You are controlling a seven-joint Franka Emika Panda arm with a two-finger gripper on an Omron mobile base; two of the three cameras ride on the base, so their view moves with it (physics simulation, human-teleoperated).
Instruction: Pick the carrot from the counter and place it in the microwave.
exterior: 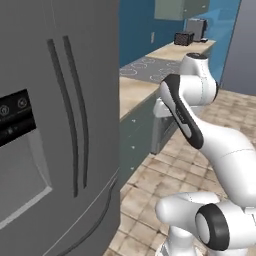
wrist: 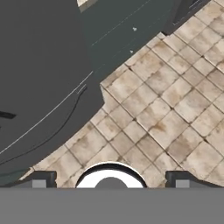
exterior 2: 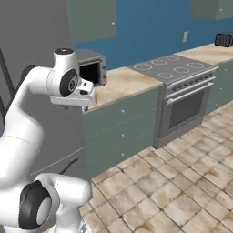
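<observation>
Counter (exterior 2: 123, 84) runs along the blue wall, no readable writing; gripper (wrist: 109, 179) fingers spread wide, holding nothing.

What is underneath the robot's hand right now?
In the hand view the open gripper points down at tiled floor, with the grey fridge beside it. Nothing is between the fingers. The floor under the fridge is hidden.

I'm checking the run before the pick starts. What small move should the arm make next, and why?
Probably drive the base toward the counter, with the hand kept raised. Its open fingertips are empty and point down at the tiled floor beside the fridge. The small grey oven sits on the counter, but I cannot make out a carrot there yet.
</observation>
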